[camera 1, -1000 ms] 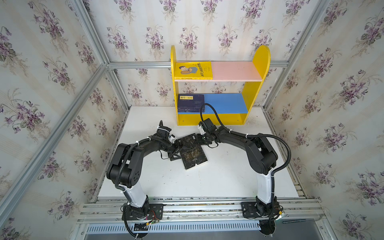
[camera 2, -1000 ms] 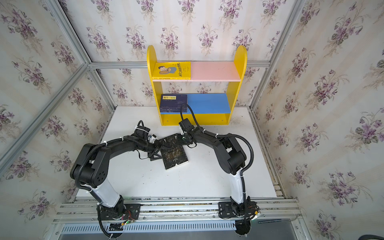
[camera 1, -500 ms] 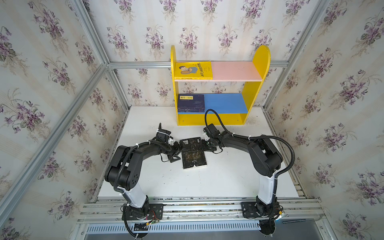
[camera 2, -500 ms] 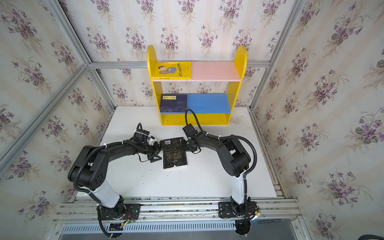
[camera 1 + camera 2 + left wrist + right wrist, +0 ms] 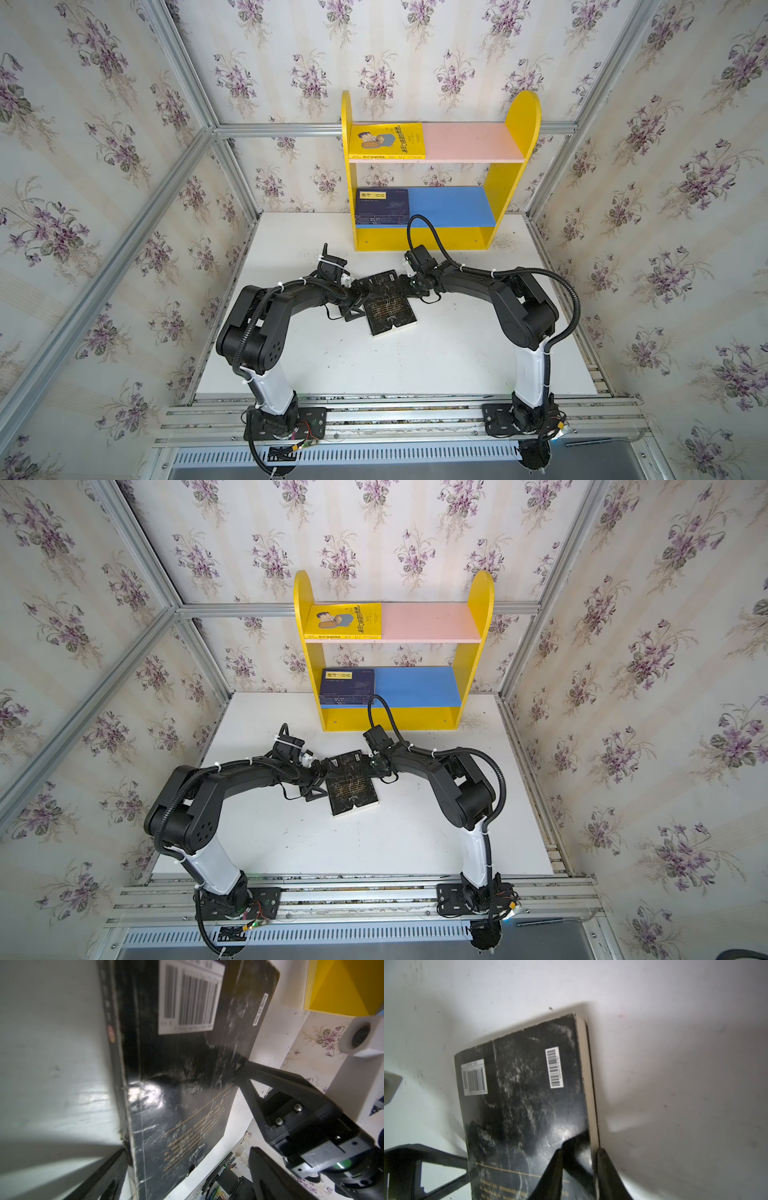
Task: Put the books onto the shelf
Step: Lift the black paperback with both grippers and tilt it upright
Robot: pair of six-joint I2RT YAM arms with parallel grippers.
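Note:
A scuffed black book (image 5: pixel 390 309) (image 5: pixel 352 789) lies flat on the white table in front of the shelf (image 5: pixel 512 174). My right gripper (image 5: pixel 580 1151) (image 5: pixel 405 286) is shut on the book's page edge, one finger on the cover (image 5: pixel 525 1105) and the other beneath it. My left gripper (image 5: pixel 187 1157) (image 5: pixel 358 300) stands open at the spine side, with that edge of the book (image 5: pixel 182 1084) between its fingers. A yellow book (image 5: pixel 386 141) lies on the pink upper board. A stack of navy books (image 5: pixel 382 205) sits on the blue lower board.
The shelf (image 5: pixel 471 654) stands against the back wall, with the right halves of both boards bare. Floral walls and aluminium posts (image 5: pixel 183 70) close in the table on three sides. A metal rail (image 5: pixel 395 415) runs along the front edge.
The black book lies at about the same slant as at first. My right gripper has moved from its far corner to the page edge and narrowed onto it.

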